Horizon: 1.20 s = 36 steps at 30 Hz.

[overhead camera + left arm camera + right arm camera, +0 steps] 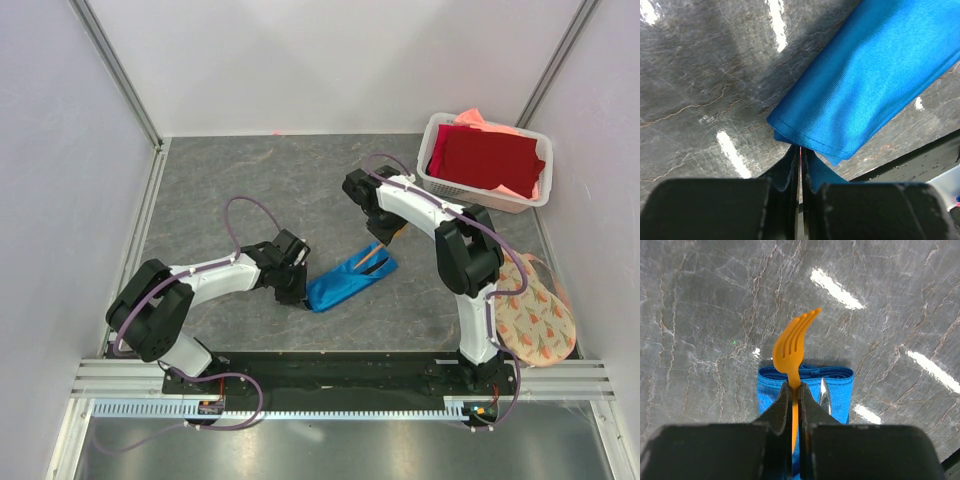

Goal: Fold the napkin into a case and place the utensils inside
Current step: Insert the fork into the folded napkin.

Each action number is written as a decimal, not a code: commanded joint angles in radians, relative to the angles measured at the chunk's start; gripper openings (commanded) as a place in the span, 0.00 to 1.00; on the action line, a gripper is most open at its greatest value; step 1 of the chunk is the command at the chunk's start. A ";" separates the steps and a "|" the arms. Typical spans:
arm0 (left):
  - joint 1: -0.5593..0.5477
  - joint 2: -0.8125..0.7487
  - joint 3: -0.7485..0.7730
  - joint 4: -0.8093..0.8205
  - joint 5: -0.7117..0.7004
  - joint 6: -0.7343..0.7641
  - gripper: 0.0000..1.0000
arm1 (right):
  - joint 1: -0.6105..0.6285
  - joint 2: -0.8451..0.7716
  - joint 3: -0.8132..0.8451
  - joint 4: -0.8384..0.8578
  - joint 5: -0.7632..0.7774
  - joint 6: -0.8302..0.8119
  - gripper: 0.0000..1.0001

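Orange fork (790,347) above blue case (350,278)
The right claw (795,390) pinches it, tines forward; the left claw (800,155) pinches the diagonal case's corner.

Fork (791,347) handle behind right end effector (795,390)

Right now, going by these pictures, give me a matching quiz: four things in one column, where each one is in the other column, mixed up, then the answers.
Things:
1. fork
2. blue napkin
3. red cloth
4. flowered mat

Places:
A. in the white basket
B. folded, lying mid-table
C. beside the right arm
D. pinched in the right fingers

Pairs: 1-D, 2-B, 3-A, 4-C
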 commanded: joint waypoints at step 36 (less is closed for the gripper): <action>-0.041 0.029 -0.011 0.070 -0.020 -0.025 0.07 | 0.103 0.024 -0.062 -0.027 -0.255 0.122 0.00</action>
